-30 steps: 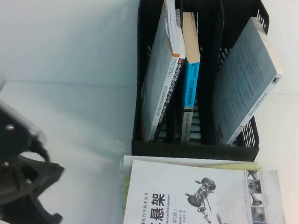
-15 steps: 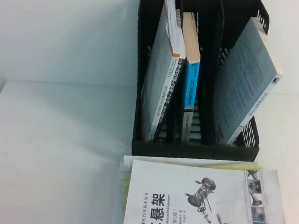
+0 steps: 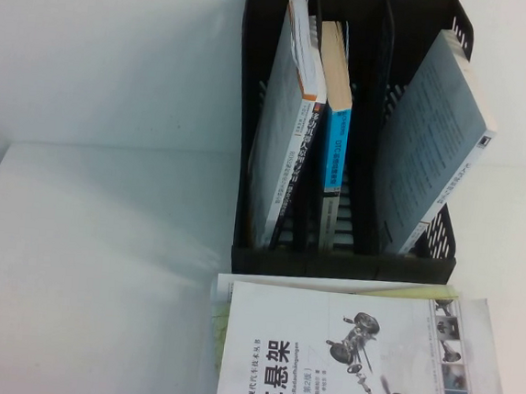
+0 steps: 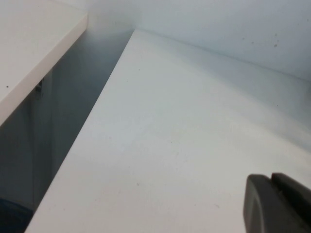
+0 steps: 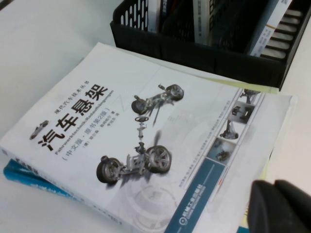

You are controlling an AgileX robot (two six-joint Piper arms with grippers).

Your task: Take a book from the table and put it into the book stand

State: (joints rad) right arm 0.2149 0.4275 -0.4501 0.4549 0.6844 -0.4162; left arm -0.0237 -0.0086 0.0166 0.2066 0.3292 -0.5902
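The white table is filling the lower left of the high view. The black book stand is standing at the upper middle and right of that view. It has three slots. A grey book is leaning in the left slot, a blue book is standing in the middle slot, and another grey book is tilting in the right slot.

The white car book is lying flat at the bottom middle and right of the high view, just in front of the stand. It is resting on top of other books; a blue one is peeking out under it at the lower left of the right wrist view.

The right gripper is hanging over the lower right corner of the white car book, in the bottom right of its own view. Only a dark bit is showing, so I cannot tell how it is set. The left gripper is sitting at the bottom right of the left wrist view, over bare table, and I cannot tell there either.

The grab is not under way. To do it well, the right gripper should be pinching only the top book at its edge, not the ones under it. Then it should be tipping the book upright and sliding it into the roomiest slot without bumping the stand.
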